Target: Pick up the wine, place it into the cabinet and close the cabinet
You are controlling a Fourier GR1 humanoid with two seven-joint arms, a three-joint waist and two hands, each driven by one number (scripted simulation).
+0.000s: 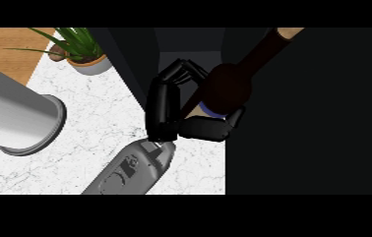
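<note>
The right hand [169, 114] was found at the right edge of the white marbled worktop [87, 128], its grey forearm [134, 169] entering from the lower edge of the view and angled up toward the dark cabinet [305, 113]. The fingers [180, 71] were curled round the wine [231, 86], and the thumb [207, 129] closed under its lower end, so the bottle was held between them. The wine, a dark bottle with a pale top at its neck, lay tilted, its neck pointing up and to the right toward the far edge of the view and its base down at the thumb; a small patch of blue showed at the base. The bottle was seen against the dark cabinet region, clear of the worktop surface; how deep within the cabinet it sat could not be determined. The state of the cabinet door could not be told from this view. At the left edge of the worktop lay a large grey cylindrical object [25, 118]. Near the far left corner stood a potted plant [81, 51] with green leaves in a pale pot, just beside a strip of wooden surface [18, 46]. The left hand did not appear.
</note>
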